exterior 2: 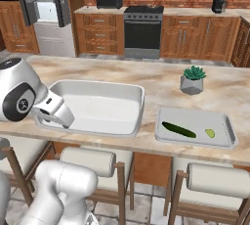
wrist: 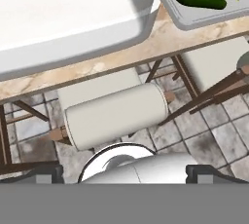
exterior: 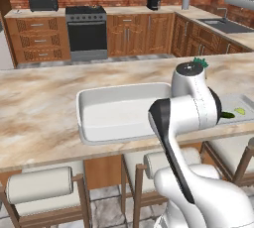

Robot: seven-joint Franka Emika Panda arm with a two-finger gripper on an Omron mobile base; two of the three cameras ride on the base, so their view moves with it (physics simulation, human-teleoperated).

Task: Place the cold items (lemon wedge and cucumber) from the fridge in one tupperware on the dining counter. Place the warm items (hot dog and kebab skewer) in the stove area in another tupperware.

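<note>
The cucumber [exterior 2: 178,129], likely firm, smooth and light, best gripped across its middle, lies with the small soft lemon wedge [exterior 2: 210,133] in the shallow tray [exterior 2: 195,116] near the counter's [exterior 2: 161,79] front edge, beside the empty deep tub [exterior 2: 95,106], while the gripper's opening cannot be told

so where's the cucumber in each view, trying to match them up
Left base view: cucumber at the right edge, mostly hidden behind the arm.
Right base view: cucumber lower right of centre, lying in the shallow tupperware.
Hand view: cucumber at the top right, in the same container.
Shared landmark: the lemon wedge lies in that container beside it in all three views.
</note>
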